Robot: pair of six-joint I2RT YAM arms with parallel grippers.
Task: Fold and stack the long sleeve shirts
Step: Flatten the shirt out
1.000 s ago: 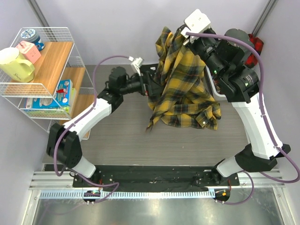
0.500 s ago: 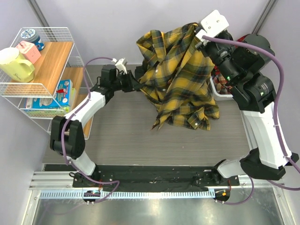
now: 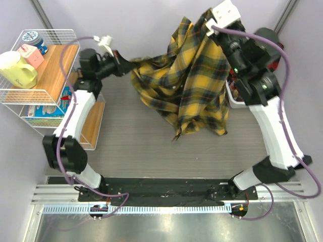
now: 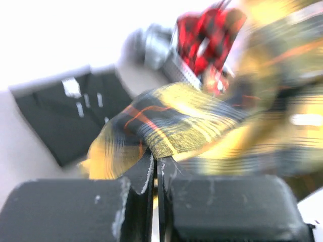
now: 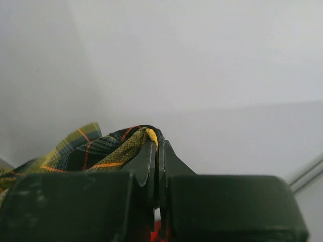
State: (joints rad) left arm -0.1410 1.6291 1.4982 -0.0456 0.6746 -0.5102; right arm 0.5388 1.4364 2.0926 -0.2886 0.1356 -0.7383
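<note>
The yellow-and-black plaid long sleeve shirt hangs above the table, stretched between both arms. My left gripper is shut on one edge of it at the back left; in the left wrist view the plaid cloth is pinched between the jaws of that gripper. My right gripper holds the shirt's top high at the back, shut on a fold of cloth in the right wrist view. A plain black shirt lies flat on the table. Red-and-black plaid shirts lie beyond it.
A wire shelf stands at the left edge, with a pale yellow mug and small boxes on it, close to the left arm. A white bin sits at the right, behind the right arm.
My left gripper has shut on the shirt's edge and pulled it left and back toward the shelf, spreading the cloth. The right gripper stayed shut on the shirt, held high.
</note>
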